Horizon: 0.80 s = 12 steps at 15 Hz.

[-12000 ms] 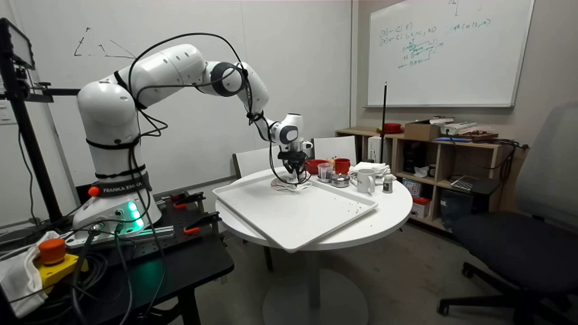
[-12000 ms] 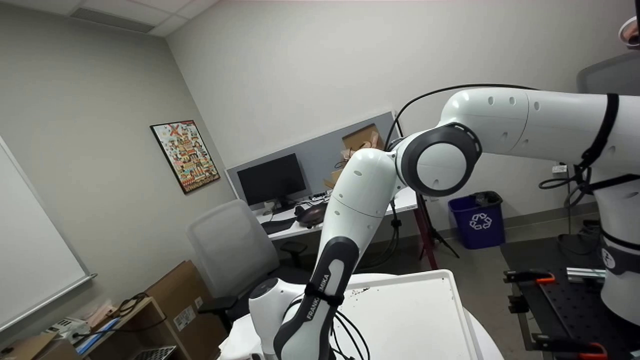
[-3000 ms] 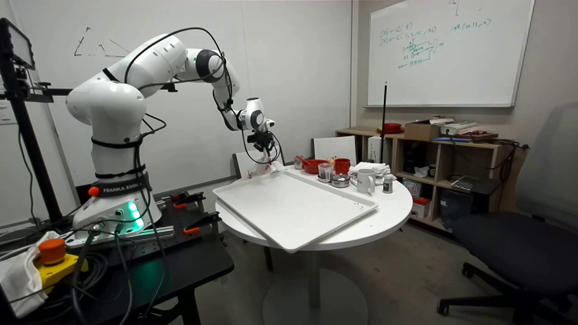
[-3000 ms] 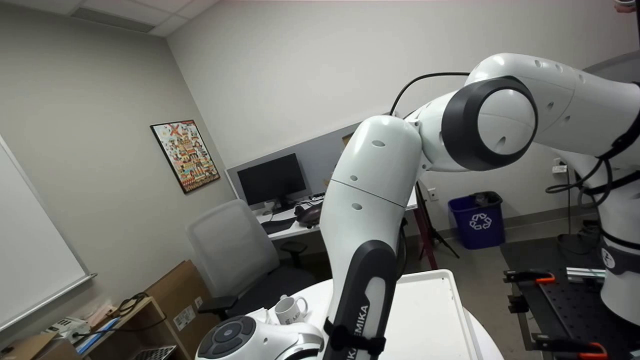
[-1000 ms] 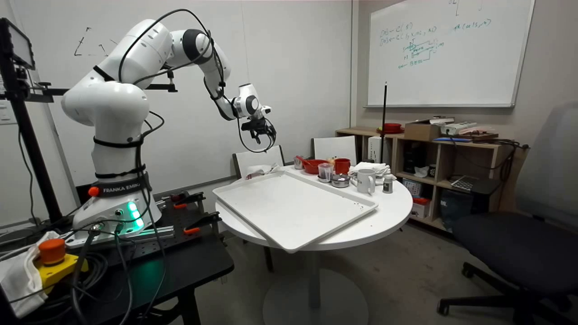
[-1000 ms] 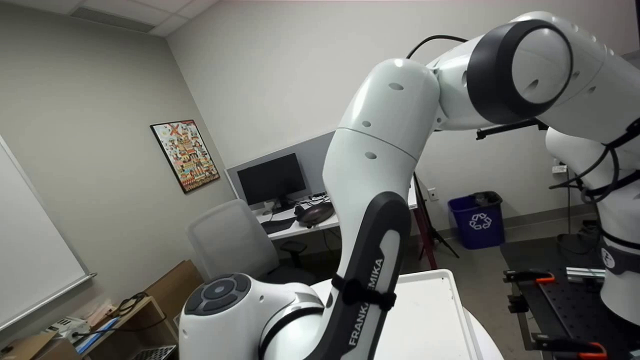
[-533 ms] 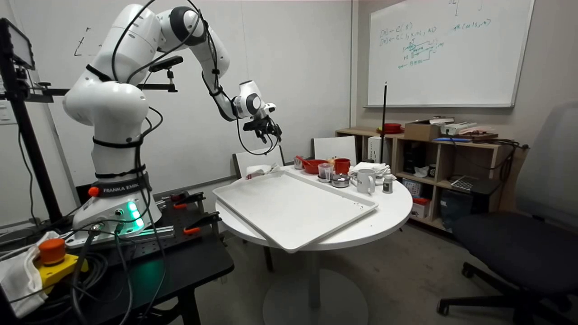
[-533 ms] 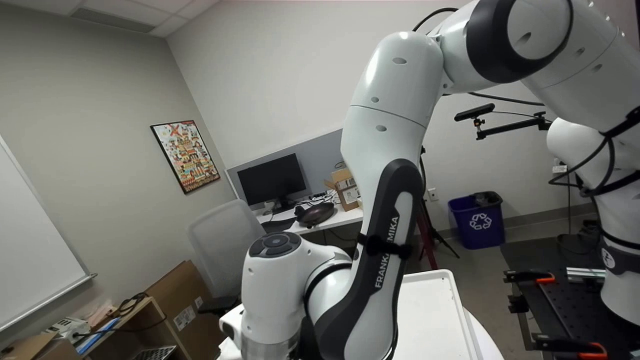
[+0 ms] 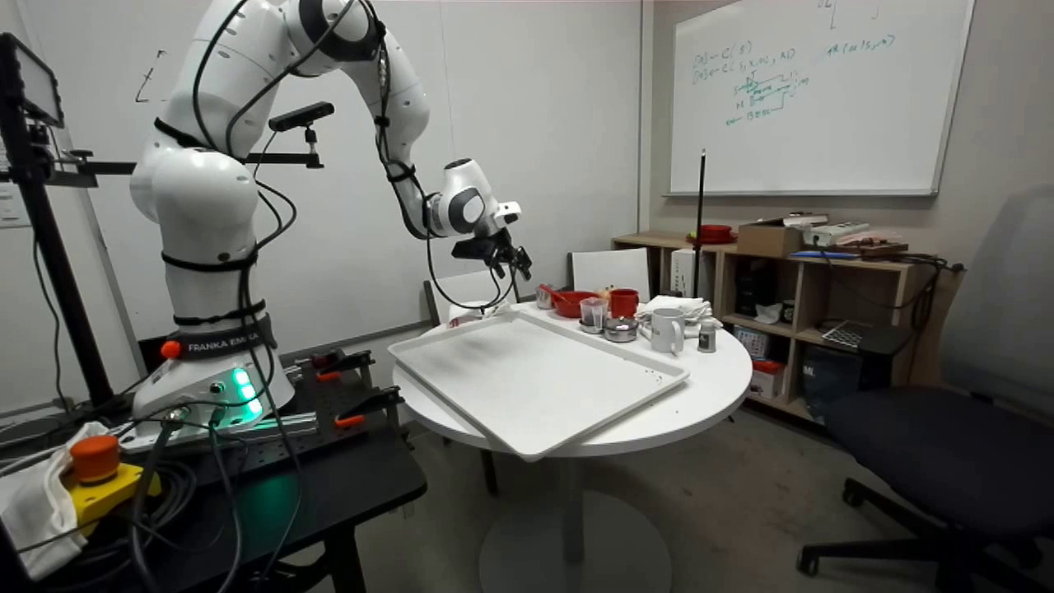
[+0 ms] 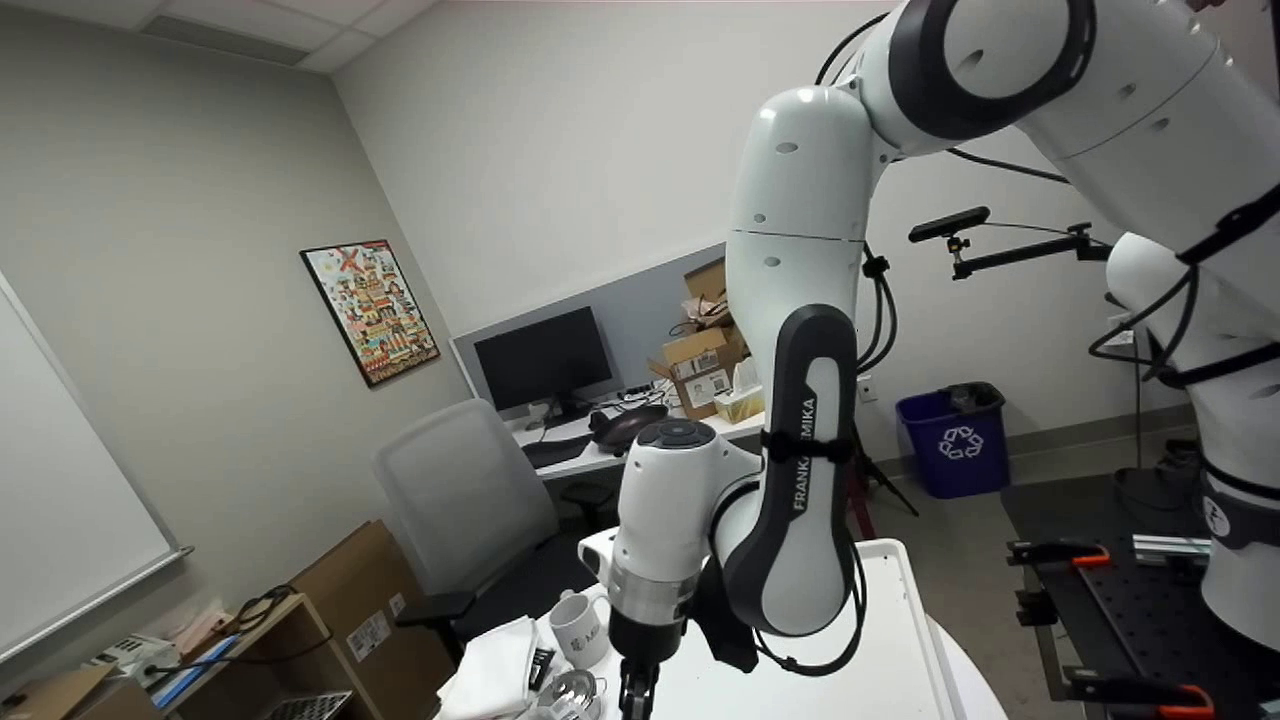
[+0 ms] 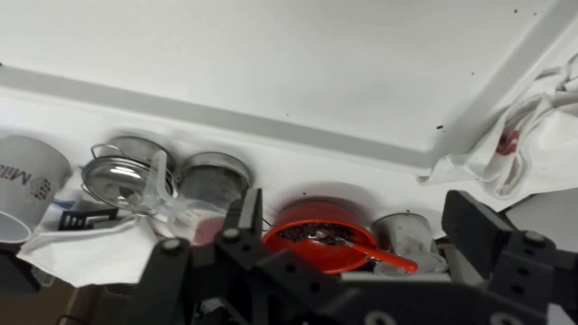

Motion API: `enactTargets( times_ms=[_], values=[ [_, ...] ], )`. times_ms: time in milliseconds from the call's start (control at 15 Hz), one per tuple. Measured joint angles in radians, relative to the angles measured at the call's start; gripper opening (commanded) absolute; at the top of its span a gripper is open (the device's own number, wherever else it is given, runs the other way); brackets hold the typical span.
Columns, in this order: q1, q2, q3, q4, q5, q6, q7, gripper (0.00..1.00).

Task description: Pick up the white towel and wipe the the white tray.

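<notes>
While the black two-fingered gripper (image 9: pixel 512 270) stands spread, the white cloth towel with red marks (image 11: pixel 548 137) lies by the large white rectangular tray (image 9: pixel 535 379)

Though an exterior view, with the jointed white robot arm (image 9: pixel 410 107) at its left, shows little of the towel, the wrist view gives its folds: it is bunched on the round white tabletop (image 9: pixel 720 379), touching the tray's rim at a corner. Dark specks (image 11: pixel 440 127) lie inside that corner. Rightward in an exterior view, the gripper hangs tilted near the tray's far edge, its fingers wide apart. Next come a small metal cup (image 11: pixel 404 232) and a round red bowl (image 9: pixel 568 310); only the wrist view looks into the bowl, on dark grains (image 11: pixel 295 232) and a red-handled spoon (image 11: pixel 392 258). A clear plastic cup (image 9: pixel 593 311), a lidded metal pot (image 9: pixel 620 329) and a red mug (image 9: pixel 623 302) follow, the red mug plain in an exterior view alone. Farther right stands a white ceramic mug (image 9: pixel 665 331), in both exterior views, its printed lettering clearest in the wrist view. A folded stack of white cloth (image 10: pixel 495 665) lies near it, and a small grey bottle (image 9: pixel 706 338) comes last.
</notes>
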Motion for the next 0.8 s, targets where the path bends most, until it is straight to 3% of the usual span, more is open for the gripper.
enactTargets(
  times_ms=[200, 267, 800],
  values=[
    [-0.171, 0.000, 0.117, -0.069, 0.030, 0.076, -0.044, 1.00],
    [-0.200, 0.000, 0.136, -0.078, 0.030, 0.086, -0.050, 1.00],
    [-0.215, -0.001, 0.159, -0.081, 0.034, 0.089, -0.054, 1.00]
  ],
)
